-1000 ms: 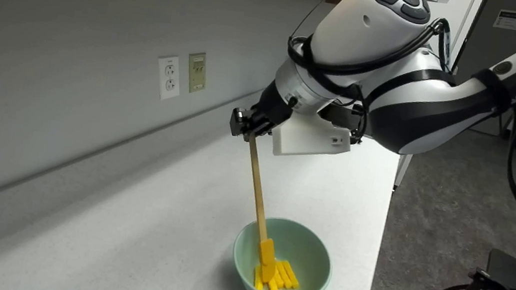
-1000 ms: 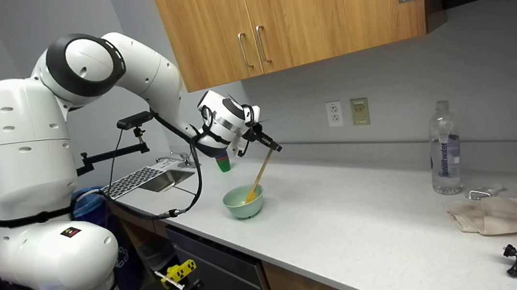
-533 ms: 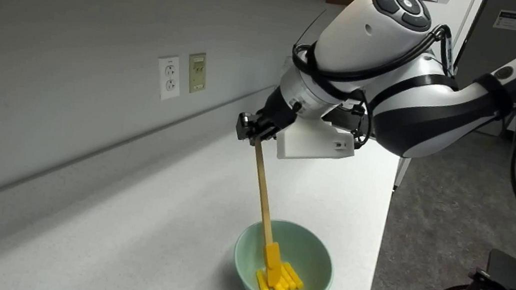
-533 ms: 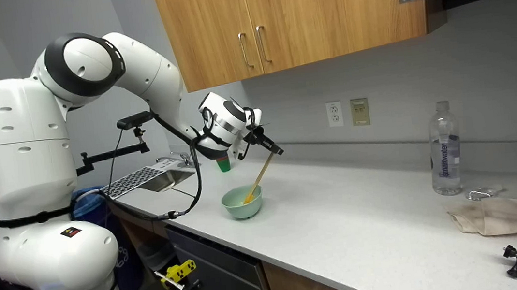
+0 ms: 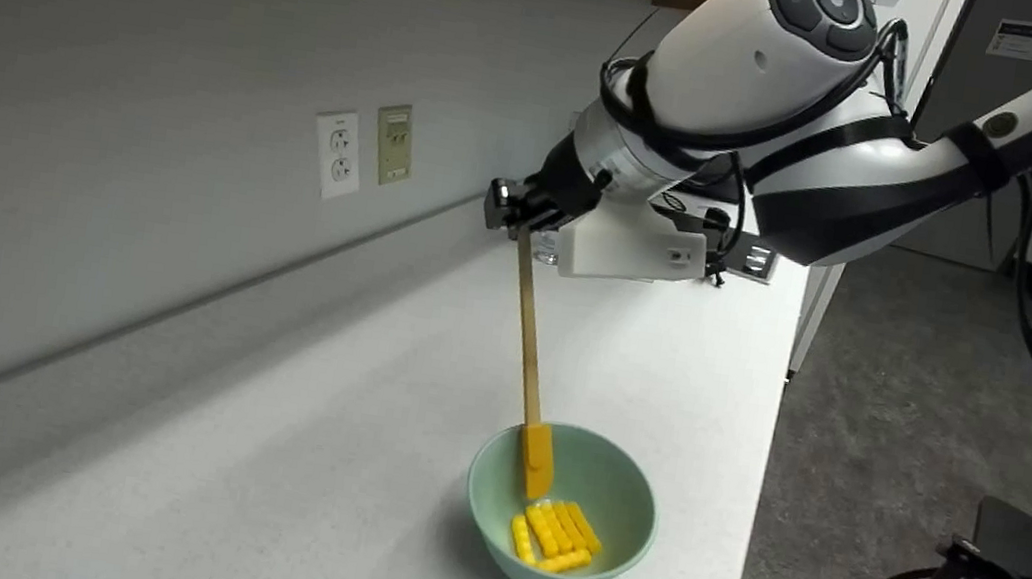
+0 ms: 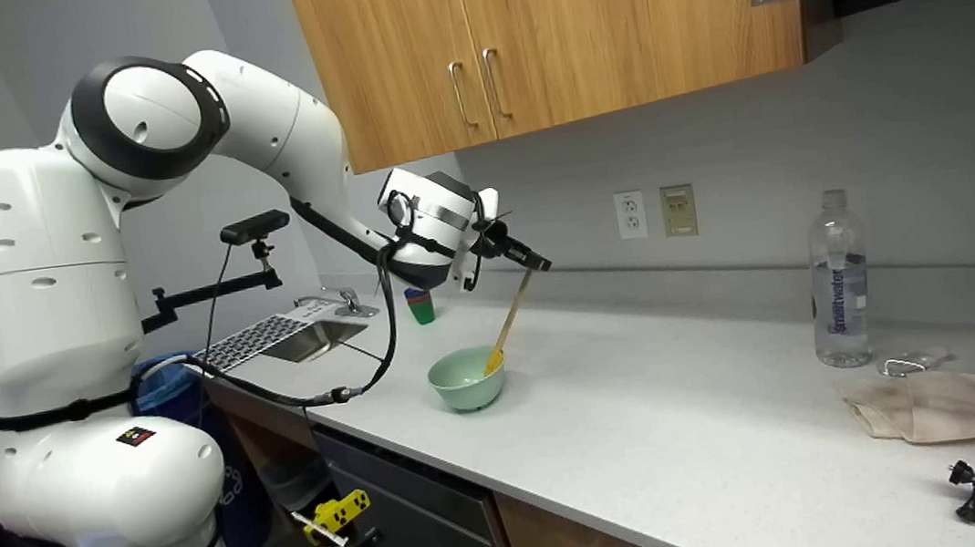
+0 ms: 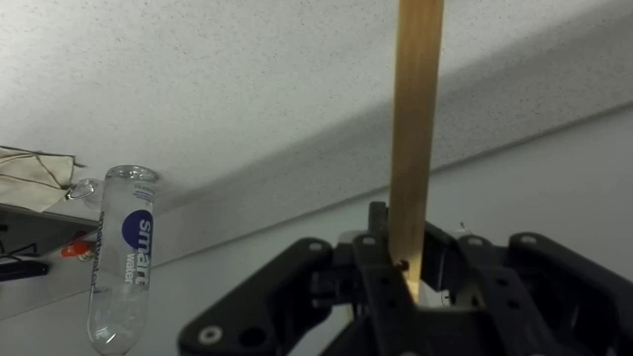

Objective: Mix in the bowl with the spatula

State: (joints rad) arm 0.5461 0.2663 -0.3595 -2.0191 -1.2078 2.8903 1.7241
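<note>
Pale wood forms the handle of the spatula (image 5: 530,357), its top end gripped between the fingers (image 5: 501,205), and the long axis slants down from there to a yellow blade (image 5: 539,459) inside the mint-green bowl (image 5: 619,506) on the countertop (image 6: 699,442). In both exterior views that blade stands at the bowl's side nearer the fingers, and the yellow pieces (image 5: 557,532) lie just beyond its tip, though whether they touch I cannot tell. Mixing looks under way; the next stroke probably needs the blade lower and swept across, away from the fingers' side.
</note>
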